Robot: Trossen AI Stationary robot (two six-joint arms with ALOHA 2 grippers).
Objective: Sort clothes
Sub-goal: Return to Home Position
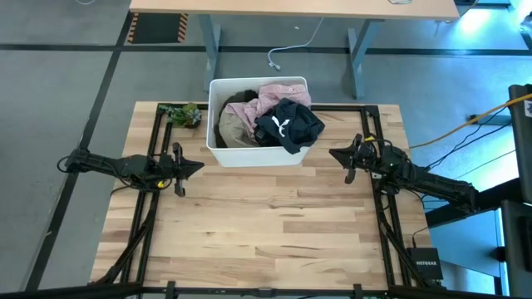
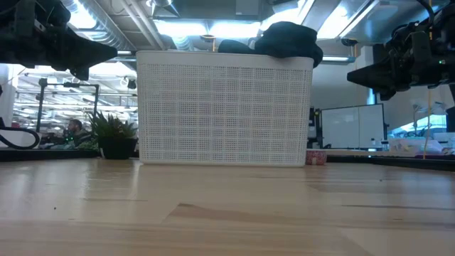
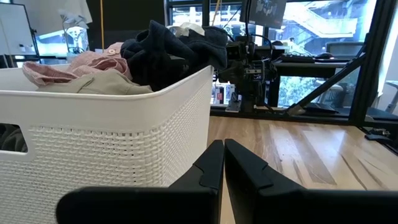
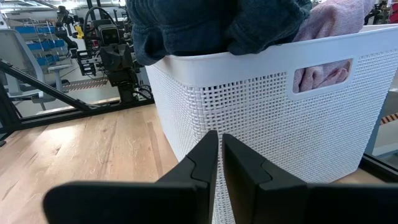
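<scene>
The clothes are piled in a white plastic bin (image 1: 256, 155) at the table's far middle. A black garment with a white logo (image 1: 287, 126) lies on top and hangs over the bin's right rim. A pale pink one (image 1: 278, 93) and an olive-green one (image 1: 233, 129) lie beside it. My left gripper (image 1: 199, 166) hovers shut at the table's left side, pointing level toward the bin. My right gripper (image 1: 332, 154) hovers shut at the right side, also pointing at the bin. Neither holds anything.
A small potted plant (image 1: 184, 114) stands left of the bin at the far edge. Black frame rails (image 1: 154, 141) run along both sides of the table. The near half of the wooden table (image 1: 266, 241) is bare wood.
</scene>
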